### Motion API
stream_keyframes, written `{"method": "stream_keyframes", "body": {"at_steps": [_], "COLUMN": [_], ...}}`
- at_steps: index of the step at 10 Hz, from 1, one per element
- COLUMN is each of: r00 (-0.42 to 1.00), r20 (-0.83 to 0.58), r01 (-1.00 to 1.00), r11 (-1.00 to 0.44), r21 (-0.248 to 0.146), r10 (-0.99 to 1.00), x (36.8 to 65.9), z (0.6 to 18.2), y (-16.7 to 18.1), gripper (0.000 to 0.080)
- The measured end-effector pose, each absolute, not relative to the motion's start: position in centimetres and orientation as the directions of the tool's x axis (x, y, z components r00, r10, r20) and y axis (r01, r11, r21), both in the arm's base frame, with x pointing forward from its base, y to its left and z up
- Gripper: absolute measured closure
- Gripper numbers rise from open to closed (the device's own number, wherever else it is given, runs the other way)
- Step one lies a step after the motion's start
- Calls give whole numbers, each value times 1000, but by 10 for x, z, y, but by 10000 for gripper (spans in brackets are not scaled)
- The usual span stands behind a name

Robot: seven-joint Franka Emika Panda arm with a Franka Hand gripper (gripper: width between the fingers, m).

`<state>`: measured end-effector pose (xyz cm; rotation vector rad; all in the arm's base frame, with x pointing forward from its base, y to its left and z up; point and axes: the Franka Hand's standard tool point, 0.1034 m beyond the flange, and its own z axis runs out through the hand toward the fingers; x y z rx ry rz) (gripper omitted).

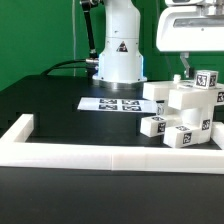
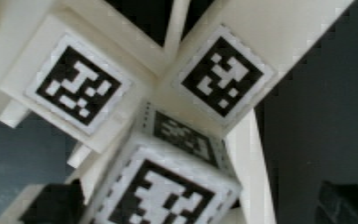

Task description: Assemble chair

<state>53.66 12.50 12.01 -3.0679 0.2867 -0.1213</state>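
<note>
Even bright light; wrist view's close-up of the chair (image 2: 78, 85) is blurred

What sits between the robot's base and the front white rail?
The marker board, lying flat on the black table; the exterior view shows it.

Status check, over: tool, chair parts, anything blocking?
Tool low over the chair parts, open. Parts stacked at exterior view's right, one loose block on top. Nothing visibly blocking.
</note>
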Motion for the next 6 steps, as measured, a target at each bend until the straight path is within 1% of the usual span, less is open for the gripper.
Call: {"method": "stream_keyframes", "body": {"at_steps": [1, 3, 5, 6], "r00": [986, 996, 966, 954], "r20": [75, 85, 103, 99], "r01": [-142, 24, 239, 286], "r11": [-988, -999, -971, -958], "r21": [-61, -47, -20, -11], "r10": [-146, 20, 235, 284], "x": [537, 537, 536, 532], "z": [120, 120, 118, 117], "y": [124, 123, 120, 122], "gripper": [150, 150, 150, 150]}}
